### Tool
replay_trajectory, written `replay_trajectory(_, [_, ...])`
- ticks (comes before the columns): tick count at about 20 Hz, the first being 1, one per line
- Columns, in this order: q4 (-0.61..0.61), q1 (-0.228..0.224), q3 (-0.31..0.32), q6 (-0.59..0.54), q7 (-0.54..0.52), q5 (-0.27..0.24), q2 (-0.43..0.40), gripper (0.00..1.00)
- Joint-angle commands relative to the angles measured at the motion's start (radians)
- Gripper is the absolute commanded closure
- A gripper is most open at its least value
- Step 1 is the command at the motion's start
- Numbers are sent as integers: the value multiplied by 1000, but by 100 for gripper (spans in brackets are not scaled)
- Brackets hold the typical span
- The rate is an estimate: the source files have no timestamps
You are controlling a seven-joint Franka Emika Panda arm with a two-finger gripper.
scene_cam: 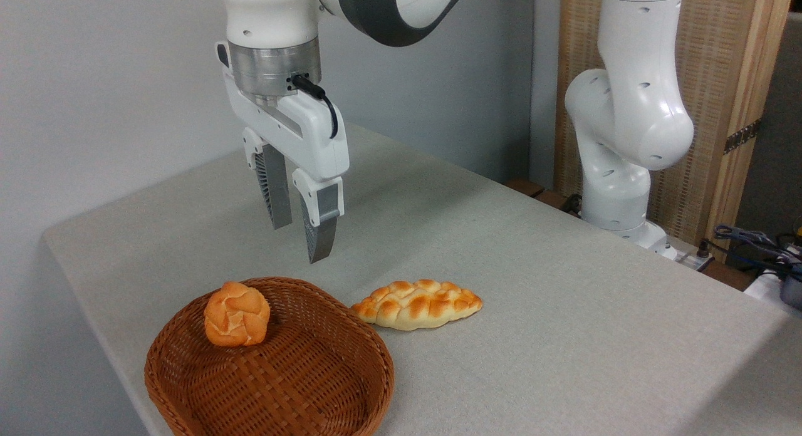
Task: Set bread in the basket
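You are looking at one bread (pixel 418 304) lying on the table (pixel 564 285) just right of one basket (pixel 351 386), which is holding one round bun (pixel 237 314). Your gripper (pixel 302 242) is hanging above with fingers (pixel 321 232) fully spread, gripping nothing. The bread is sitting below and right of them.

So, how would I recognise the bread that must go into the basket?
Find the oval reddish-brown woven wicker basket at the near edge of the grey table. Just right of its rim, on the cloth, lies the long braided pale-yellow loaf. Unlike the small round orange bun inside the basket, it is elongated with pointed ends.
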Motion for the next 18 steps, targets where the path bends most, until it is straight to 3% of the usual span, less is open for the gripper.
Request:
replay_trajectory(1, [17, -7, 8, -20, -19, 15, 2, 0])
replay_trajectory(12, [6, -14, 5, -24, -18, 16, -10, 0])
replay_trajectory(18, [-100, -14, 6, -24, 11, 18, -49, 0])
